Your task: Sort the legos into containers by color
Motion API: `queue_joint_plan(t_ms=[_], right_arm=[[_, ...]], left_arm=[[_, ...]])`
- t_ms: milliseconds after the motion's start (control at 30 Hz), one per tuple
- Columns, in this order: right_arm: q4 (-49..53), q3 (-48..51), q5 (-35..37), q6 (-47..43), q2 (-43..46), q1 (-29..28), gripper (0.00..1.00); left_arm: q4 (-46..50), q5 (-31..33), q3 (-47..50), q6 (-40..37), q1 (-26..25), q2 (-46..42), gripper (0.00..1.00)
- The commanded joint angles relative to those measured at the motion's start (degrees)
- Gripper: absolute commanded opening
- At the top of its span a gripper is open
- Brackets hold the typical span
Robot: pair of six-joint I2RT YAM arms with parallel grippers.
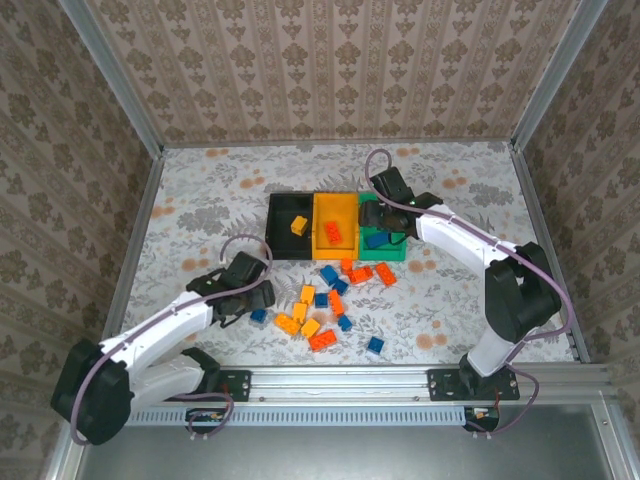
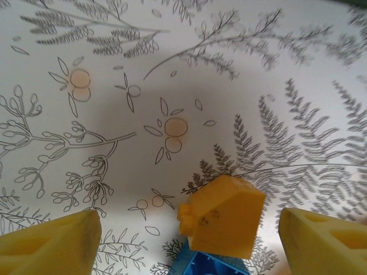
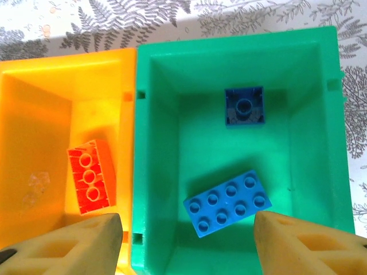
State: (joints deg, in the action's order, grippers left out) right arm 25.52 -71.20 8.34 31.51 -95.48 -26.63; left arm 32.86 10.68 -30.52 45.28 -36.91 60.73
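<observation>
The containers sit in a row: black bin (image 1: pixel 285 240), yellow-orange bin (image 1: pixel 335 212) (image 3: pixel 34 114), green bin (image 1: pixel 392 250) (image 3: pixel 160 143). My right gripper (image 1: pixel 376 214) (image 3: pixel 189 243) hangs open over the green bin, where a blue lego (image 3: pixel 228 202) and a dark blue one (image 3: pixel 245 106) lie. A red-orange lego (image 3: pixel 89 176) lies in the yellow-orange bin. A yellow lego (image 1: pixel 298 226) is in the black bin. Several loose legos (image 1: pixel 330 295) lie in front of the bins. My left gripper (image 1: pixel 252 298) (image 2: pixel 189 240) is open, its fingers either side of a yellow lego (image 2: pixel 223 215) that rests against a blue one (image 2: pixel 209 266), touching neither.
The table (image 1: pixel 200 200) has a floral cloth and wallpapered walls on three sides. A metal rail (image 1: pixel 340 380) with the arm bases runs along the near edge. A lone blue brick (image 1: pixel 375 345) lies near the front.
</observation>
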Motion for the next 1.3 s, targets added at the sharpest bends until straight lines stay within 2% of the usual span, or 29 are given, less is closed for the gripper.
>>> queue_joint_plan(t_ms=[0, 67, 233, 400, 867, 1133, 1267], right_arm=[[-1.1, 1.9, -0.5, 0.6, 2.2, 0.0, 0.64], [-1.3, 2.5, -0.4, 0.7, 2.5, 0.1, 0.64], [-2.2, 3.6, -0.7, 0.7, 3.3, 0.4, 0.64], [-2.7, 4.3, -0.6, 1.0, 3.9, 0.8, 0.64], [-2.2, 4.5, 0.0, 1.1, 5.1, 1.6, 0.65], [-2.5, 7.1, 0.2, 2.1, 8.5, 3.0, 0.65], [-3.7, 11.1, 0.0, 3.3, 11.9, 4.1, 0.65]], left_arm=[[-1.2, -0.9, -0.2, -1.0, -0.8, 1.2, 0.76], [-1.3, -1.1, 0.1, -0.5, -1.7, 1.3, 0.74], [-0.1, -0.8, 2.0, 1.3, -5.1, 1.6, 0.74], [-1.1, -0.8, 3.4, 2.4, -6.5, 4.0, 0.73], [0.6, -1.2, 2.2, 2.1, -9.5, 5.9, 0.45], [5.0, -1.1, -4.4, 1.5, -12.6, 1.2, 0.39], [4.1, -1.3, -13.1, -2.6, -13.3, 4.5, 0.37]])
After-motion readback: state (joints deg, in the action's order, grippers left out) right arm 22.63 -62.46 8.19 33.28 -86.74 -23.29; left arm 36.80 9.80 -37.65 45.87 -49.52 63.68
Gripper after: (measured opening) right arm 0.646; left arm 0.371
